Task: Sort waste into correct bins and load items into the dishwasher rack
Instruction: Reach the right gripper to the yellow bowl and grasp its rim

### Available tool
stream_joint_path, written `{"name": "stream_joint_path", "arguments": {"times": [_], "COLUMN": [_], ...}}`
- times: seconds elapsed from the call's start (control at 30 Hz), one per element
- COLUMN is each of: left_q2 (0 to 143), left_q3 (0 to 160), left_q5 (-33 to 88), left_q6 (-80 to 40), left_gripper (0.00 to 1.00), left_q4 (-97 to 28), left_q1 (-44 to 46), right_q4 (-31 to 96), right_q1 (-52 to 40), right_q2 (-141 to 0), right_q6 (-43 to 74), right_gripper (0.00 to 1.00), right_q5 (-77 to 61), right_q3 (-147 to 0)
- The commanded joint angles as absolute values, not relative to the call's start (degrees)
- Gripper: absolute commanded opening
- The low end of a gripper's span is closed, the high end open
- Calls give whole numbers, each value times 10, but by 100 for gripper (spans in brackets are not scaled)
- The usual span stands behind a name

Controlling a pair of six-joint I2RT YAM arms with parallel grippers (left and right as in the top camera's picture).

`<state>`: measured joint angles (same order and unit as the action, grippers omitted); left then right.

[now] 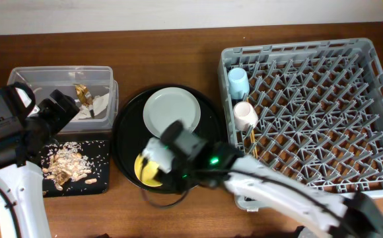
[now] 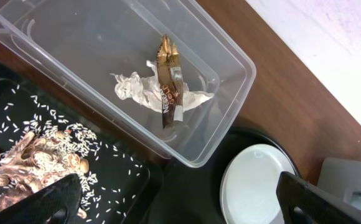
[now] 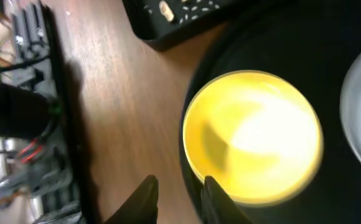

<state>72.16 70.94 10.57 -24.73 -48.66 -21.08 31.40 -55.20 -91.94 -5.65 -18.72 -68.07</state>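
The yellow bowl [image 3: 252,137] sits on the round black tray [image 1: 127,142], below the grey-green plate [image 1: 172,111]. My right gripper [image 3: 179,190] hangs at the bowl's left rim, jaws narrowed with a gap still showing; one fingertip [image 3: 213,193] overlaps the rim, the other is over the wood. My left gripper [image 2: 180,205] is wide open and empty, above the clear box, near the flat black tray [image 2: 118,180] holding food scraps [image 2: 25,165]. White tissue [image 2: 137,90] and a gold wrapper [image 2: 169,81] lie in the clear box [image 2: 75,37]. The rack [image 1: 323,152] holds the blue cup [image 1: 238,82], pink cup [image 1: 245,116] and chopsticks [image 1: 252,142].
Loose rice grains [image 2: 99,140] are scattered across the flat tray. The round black tray lies between that tray and the rack. Bare wooden table [image 3: 118,112] shows left of the bowl. The right arm [image 1: 277,192] stretches across the rack's front corner.
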Motion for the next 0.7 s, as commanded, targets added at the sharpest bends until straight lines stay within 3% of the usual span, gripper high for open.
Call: {"name": "stream_joint_path", "arguments": {"times": [0.0,0.17,0.47,0.5,0.57,0.67], "left_q2": [720,720,720,720,720,720], "left_q3": [714,714,714,714,714,714], "left_q5": [112,112,112,112,112,112], "left_q6": [-250,-250,-250,-250,-250,-250], "left_gripper": [99,99,99,99,99,99], "left_q4": [-486,-486,-486,-486,-486,-486], "left_q1": [-215,-215,-215,-215,-215,-215], "right_q4": [262,193,203,203,209,227], "right_q1": [-595,-612,-611,-611,-611,-610], "right_q2": [-995,-1075,-1091,-1091,-1091,-1086], "right_q6": [-48,-48,-48,-48,-48,-48], "right_gripper": [25,26,24,23,7,4], "right_q5": [-141,-126,-98,-98,-95,-83], "right_q3": [-685,-685,-685,-685,-685,-686]}}
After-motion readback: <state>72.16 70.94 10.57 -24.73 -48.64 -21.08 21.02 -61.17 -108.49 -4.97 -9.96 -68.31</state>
